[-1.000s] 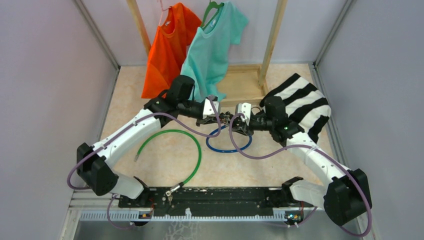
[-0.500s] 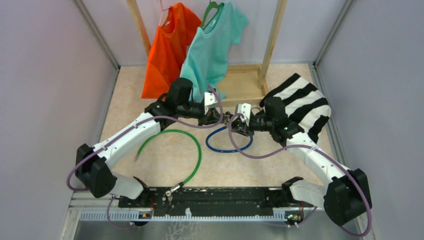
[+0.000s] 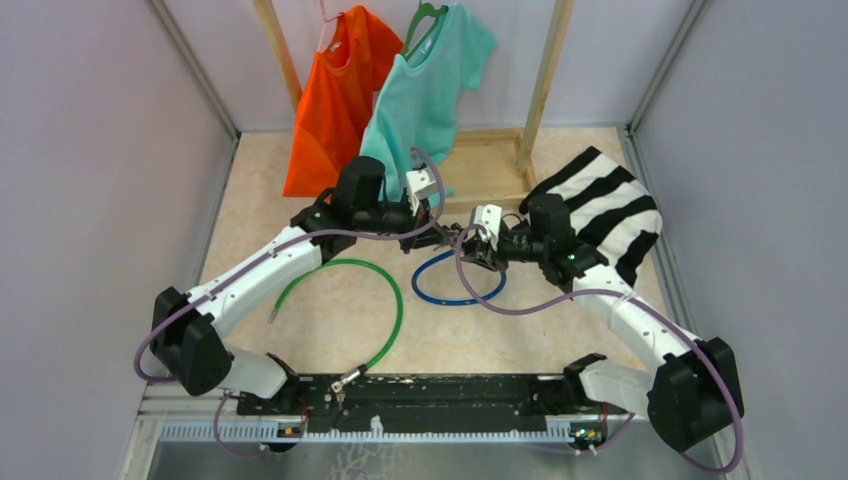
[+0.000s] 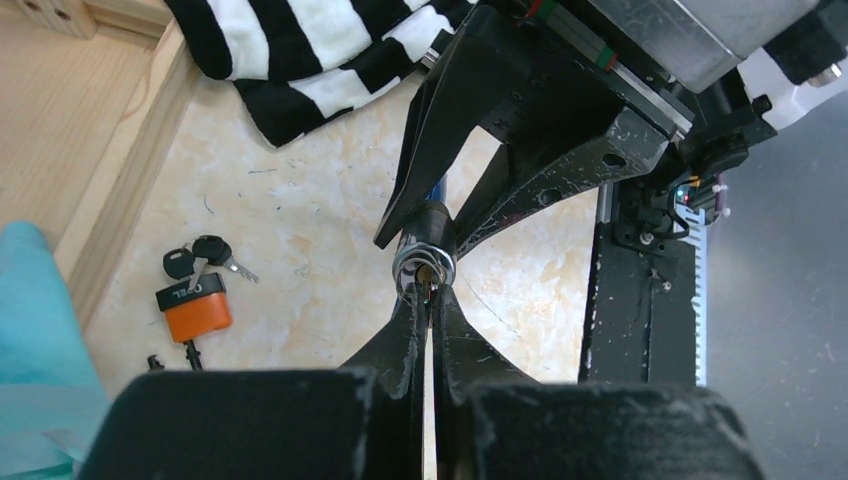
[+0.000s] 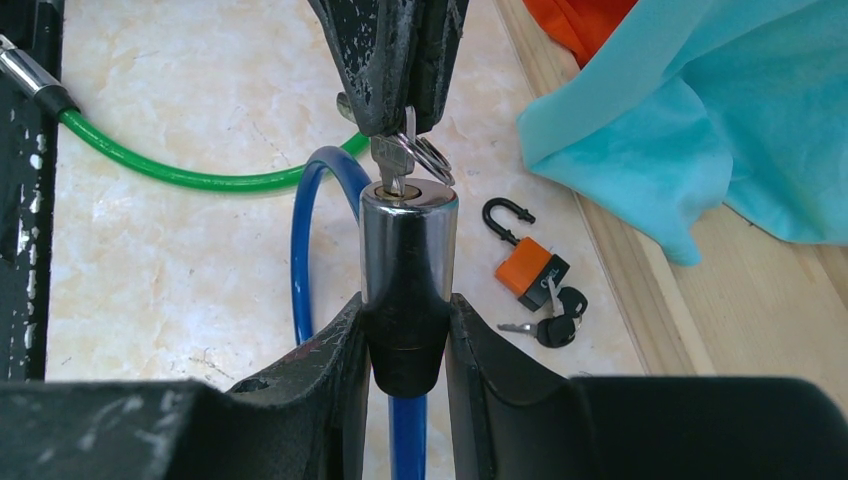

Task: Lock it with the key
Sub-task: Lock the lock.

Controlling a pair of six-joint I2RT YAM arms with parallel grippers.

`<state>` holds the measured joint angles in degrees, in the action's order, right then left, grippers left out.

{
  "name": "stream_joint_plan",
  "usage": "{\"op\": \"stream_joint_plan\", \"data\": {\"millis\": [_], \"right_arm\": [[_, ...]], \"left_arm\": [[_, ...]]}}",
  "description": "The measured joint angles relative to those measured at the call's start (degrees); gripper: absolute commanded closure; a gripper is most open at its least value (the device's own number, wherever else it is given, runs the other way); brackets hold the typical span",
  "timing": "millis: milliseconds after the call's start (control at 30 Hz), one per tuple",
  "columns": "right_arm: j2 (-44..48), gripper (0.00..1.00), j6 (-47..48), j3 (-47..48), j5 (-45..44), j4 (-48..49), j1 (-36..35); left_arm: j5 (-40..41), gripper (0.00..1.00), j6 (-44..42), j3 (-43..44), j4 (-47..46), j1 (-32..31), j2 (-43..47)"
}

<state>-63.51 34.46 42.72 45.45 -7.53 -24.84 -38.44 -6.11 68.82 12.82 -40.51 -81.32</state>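
Beige worktop (image 3: 340, 310) is carrying a blue cable (image 3: 450, 295) at centre. Over it, right fingers (image 5: 315, 380) are clamping its chrome lock cylinder (image 5: 407, 240); left fingers (image 4: 400, 340) are pinching the key (image 5: 392, 160) sitting in the keyhole.

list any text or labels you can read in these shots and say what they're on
padlock: white print on its black band, too small and blurred to read in either wrist view.
lock and key: no text visible.
Nothing else carries readable text.
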Motion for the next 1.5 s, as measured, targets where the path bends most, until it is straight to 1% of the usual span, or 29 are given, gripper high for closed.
{"op": "stream_joint_plan", "data": {"millis": [233, 400, 700, 1033, 1300, 1500], "right_arm": [[0.1, 1.00, 0.9, -0.2, -1.1, 0.3, -0.1], [0.5, 1.00, 2.2, -0.3, -1.2, 0.3, 0.5], [0.5, 1.00, 4.7, -0.3, -0.1, -0.2, 1.4], [0.4, 1.00, 6.4, -0.3, 0.3, -0.5, 1.5], [-0.5, 1.00, 7.2, -0.3, -2.2, -1.8, 3.2], [-0.6, 1.00, 7.4, -0.3, -2.5, -1.9, 3.4]], "left_arm": [[0.6, 1.00, 4.7, -0.3, -0.9, 0.2, 0.0], [0.1, 1.00, 6.3, -0.3, -1.1, 0.5, 0.0], [-0.5, 1.00, 6.3, -0.3, -1.0, 1.1, 0.0], [-0.6, 1.00, 6.3, 0.9, 1.2, 1.6, 0.0], [-0.7, 1.00, 6.4, 2.8, 2.5, 3.7, 1.1], [-1.8, 1.00, 4.9, 2.8, 2.4, 3.7, 1.6]]}}
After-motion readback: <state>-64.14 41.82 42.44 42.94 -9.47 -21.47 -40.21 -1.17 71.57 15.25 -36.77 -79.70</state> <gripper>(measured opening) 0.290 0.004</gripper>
